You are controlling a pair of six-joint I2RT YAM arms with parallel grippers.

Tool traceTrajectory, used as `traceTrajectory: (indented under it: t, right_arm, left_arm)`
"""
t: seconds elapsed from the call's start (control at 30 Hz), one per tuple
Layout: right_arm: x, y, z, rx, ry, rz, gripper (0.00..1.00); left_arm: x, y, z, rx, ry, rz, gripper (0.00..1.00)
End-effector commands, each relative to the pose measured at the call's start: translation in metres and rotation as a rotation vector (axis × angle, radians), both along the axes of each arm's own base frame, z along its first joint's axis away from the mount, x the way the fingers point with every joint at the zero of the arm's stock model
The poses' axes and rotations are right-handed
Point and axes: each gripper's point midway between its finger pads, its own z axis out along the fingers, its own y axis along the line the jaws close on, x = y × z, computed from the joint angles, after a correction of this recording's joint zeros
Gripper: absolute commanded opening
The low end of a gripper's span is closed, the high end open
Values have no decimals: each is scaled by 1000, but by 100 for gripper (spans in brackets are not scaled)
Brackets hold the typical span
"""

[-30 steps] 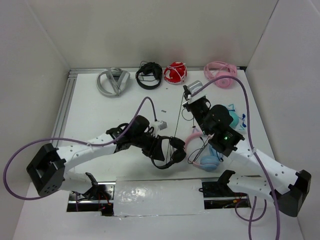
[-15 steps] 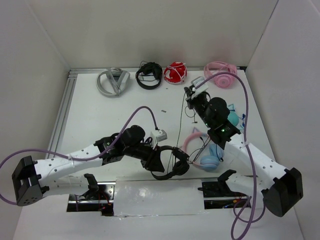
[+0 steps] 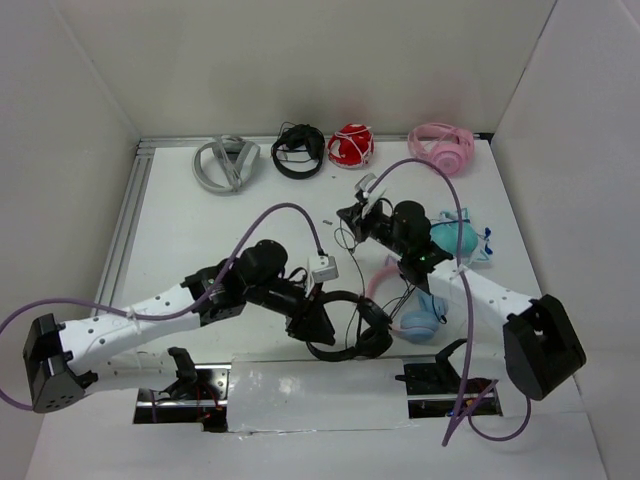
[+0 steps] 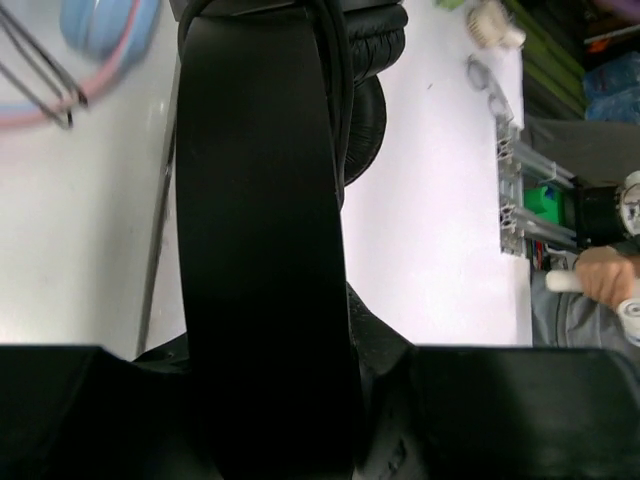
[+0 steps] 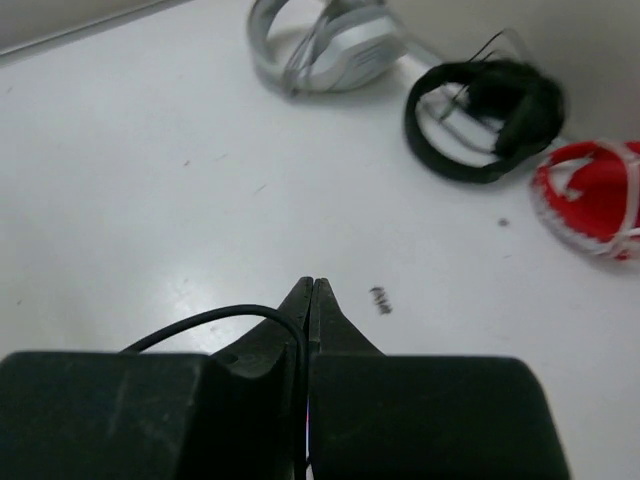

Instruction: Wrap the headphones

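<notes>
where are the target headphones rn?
Top view: front-centre of the table, headphones held in the left end effector, just left of the pink cat-ear pair.

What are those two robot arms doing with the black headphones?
The left gripper is clamped on the band of the black headphones. The right gripper is pinching their thin cord farther back on the table. The cord looks loose, so the wrapping seems unfinished.
</notes>
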Motion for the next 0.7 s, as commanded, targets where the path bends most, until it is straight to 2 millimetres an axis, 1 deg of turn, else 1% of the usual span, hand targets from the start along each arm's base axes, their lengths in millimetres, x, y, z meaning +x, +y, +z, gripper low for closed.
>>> traceTrajectory:
  t: [0.0, 0.03, 0.07, 0.1, 0.13, 0.17, 0.2, 0.23, 0.27, 0.3, 0.33, 0.37, 0.4, 0.43, 0.47, 0.5, 0.53, 0.57, 0.6, 0.63, 0.67]
  right_arm:
    - [-13, 21, -14, 81, 28, 119, 0]
    - [-14, 24, -18, 94, 52, 127, 0]
    - [-12, 26, -25, 95, 69, 132, 0]
    - [-14, 31, -23, 104, 72, 163, 0]
    - [-16, 34, -25, 106, 85, 181, 0]
    - [-16, 38, -30, 106, 102, 195, 0]
    - [-18, 44, -28, 111, 101, 212, 0]
    - [-22, 49, -27, 113, 101, 240, 1]
    - [-22, 53, -31, 111, 115, 245, 1]
    - [-24, 59, -27, 114, 110, 262, 1]
    - [-26, 63, -28, 112, 114, 279, 2]
    - [-27, 68, -32, 107, 125, 292, 2]
    - [-29, 74, -30, 108, 122, 305, 3]
    - [-31, 78, -33, 105, 129, 318, 3]
    - [-29, 82, -34, 124, 146, 313, 4]
    - [-32, 89, -34, 129, 147, 324, 4]
    - [-30, 92, -41, 129, 164, 322, 4]
    - [-29, 94, -38, 138, 158, 322, 4]
    - [-28, 98, -36, 144, 157, 330, 5]
    - [-28, 101, -41, 141, 173, 336, 5]
    - [-29, 103, -42, 142, 178, 341, 7]
  left_arm:
    - [8, -1, 75, -224, -150, -44, 0]
    - [10, 0, 93, -264, -173, -46, 0]
    - [10, 3, 104, -285, -177, -56, 0]
    - [17, 6, 116, -304, -190, -34, 0]
    - [19, 8, 136, -338, -214, -37, 0]
    - [21, 10, 144, -348, -218, -33, 0]
    - [27, 11, 153, -361, -231, -9, 0]
    - [29, 13, 170, -388, -254, 0, 0]
    - [33, 13, 175, -389, -258, 20, 0]
    - [41, 14, 182, -391, -269, 50, 0]
    - [41, 16, 200, -418, -295, 57, 0]
    - [46, 16, 203, -412, -293, 66, 0]
    - [50, 18, 211, -417, -300, 81, 0]
    - [49, 21, 230, -448, -331, 79, 0]
    - [53, 20, 235, -447, -332, 82, 0]
    - [52, 25, 250, -467, -346, 86, 0]
    - [51, 27, 257, -476, -354, 81, 0]
    - [53, 27, 259, -476, -356, 85, 0]
    - [51, 31, 270, -491, -366, 90, 0]
    - [51, 32, 274, -495, -378, 93, 0]
    - [53, 34, 277, -496, -383, 107, 0]
